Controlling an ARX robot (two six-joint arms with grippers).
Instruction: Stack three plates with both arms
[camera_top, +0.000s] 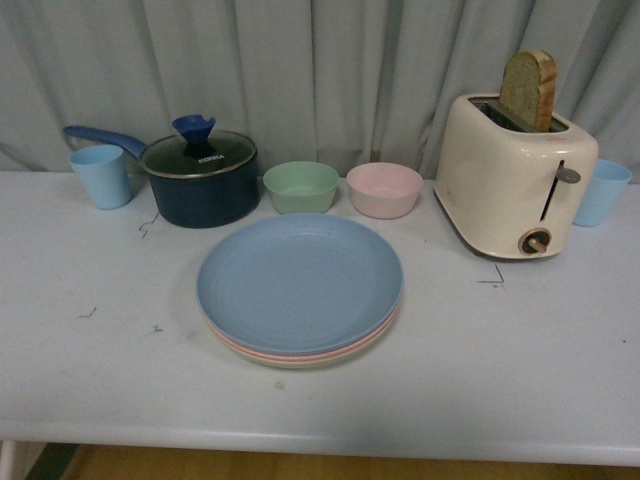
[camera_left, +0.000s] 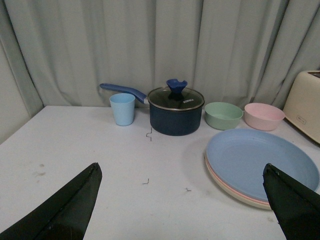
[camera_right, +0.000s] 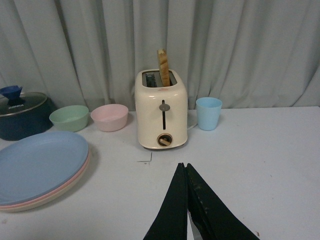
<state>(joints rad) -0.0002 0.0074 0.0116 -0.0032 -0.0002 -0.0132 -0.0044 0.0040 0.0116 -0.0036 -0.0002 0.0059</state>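
Three plates lie stacked in the middle of the white table: a blue plate (camera_top: 300, 280) on top, a pink plate (camera_top: 232, 344) showing as a thin rim under it, and a cream plate (camera_top: 300, 362) at the bottom. The same stack appears in the left wrist view, blue plate (camera_left: 260, 162) uppermost, and in the right wrist view, blue plate (camera_right: 37, 165) uppermost. My left gripper (camera_left: 182, 172) is open and empty, well apart from the stack, with bare table between its fingers (camera_left: 75, 200). My right gripper (camera_right: 183, 166) is shut on nothing, well away from the stack. Neither arm shows in the front view.
Behind the stack stand a green bowl (camera_top: 301, 186) and a pink bowl (camera_top: 384, 189). A dark blue lidded saucepan (camera_top: 200, 180) and a light blue cup (camera_top: 101, 175) sit at the back left. A cream toaster (camera_top: 512, 180) holding toast and another blue cup (camera_top: 603, 192) stand at the right.
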